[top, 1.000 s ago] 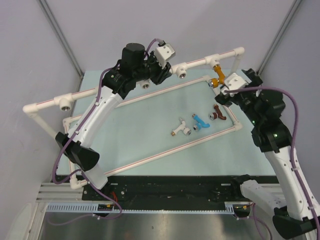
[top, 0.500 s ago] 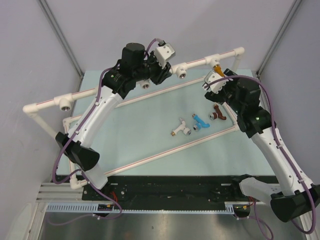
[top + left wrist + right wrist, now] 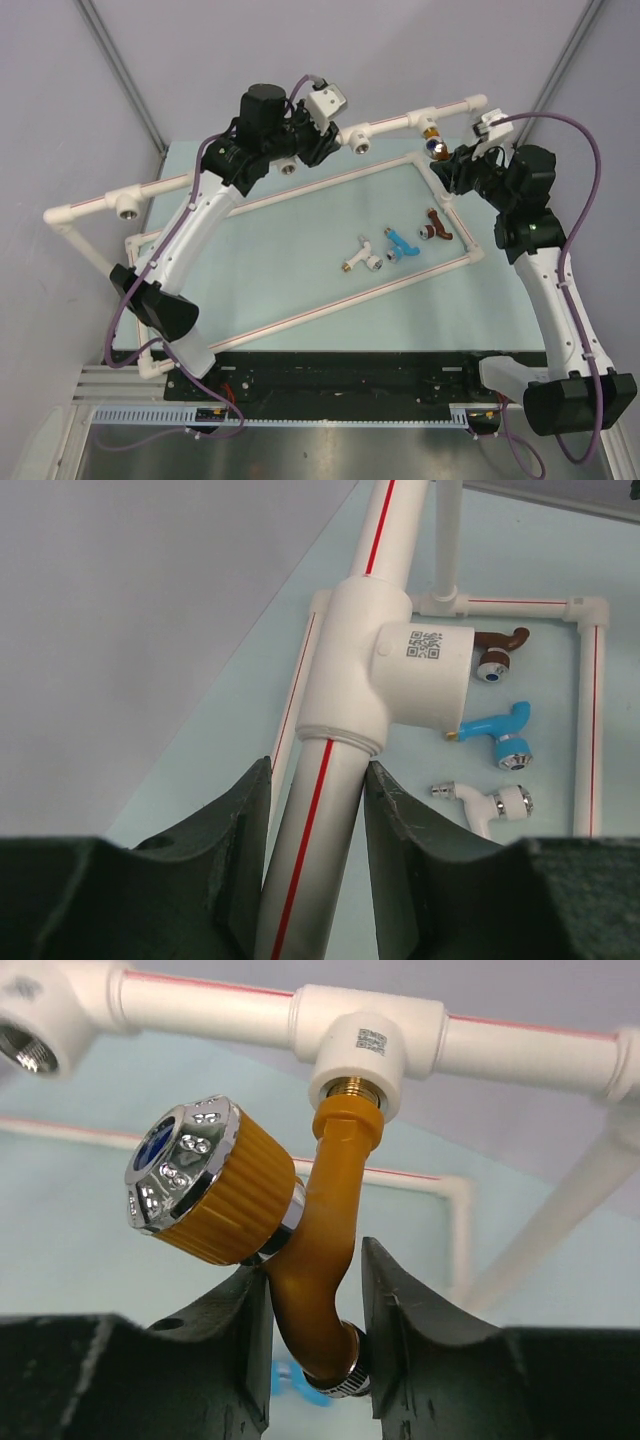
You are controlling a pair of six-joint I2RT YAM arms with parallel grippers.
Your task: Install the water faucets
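The orange faucet [image 3: 322,1222] hangs screwed into a white T-socket [image 3: 370,1042] of the top pipe. My right gripper [image 3: 315,1305] is shut on its curved spout, below the ribbed knob [image 3: 205,1182]; from above, this right gripper [image 3: 447,163] sits at the frame's far right corner beside the orange faucet [image 3: 432,133]. The white faucet [image 3: 362,255], blue faucet [image 3: 402,242] and dark red-brown faucet [image 3: 436,227] lie loose on the mat. My left gripper [image 3: 316,825] is shut on the red-striped top pipe [image 3: 320,810] just beside another T-socket [image 3: 390,670].
Open threaded T-sockets [image 3: 358,143] [image 3: 127,207] face forward along the top pipe. A low rectangle of white pipe [image 3: 330,300] lies on the pale green mat around the loose faucets. Grey walls stand close on both sides and behind.
My right arm moved down and turned at the wrist, and its open jaws closed on the orange faucet's spout. The left gripper and the loose faucets stayed put.
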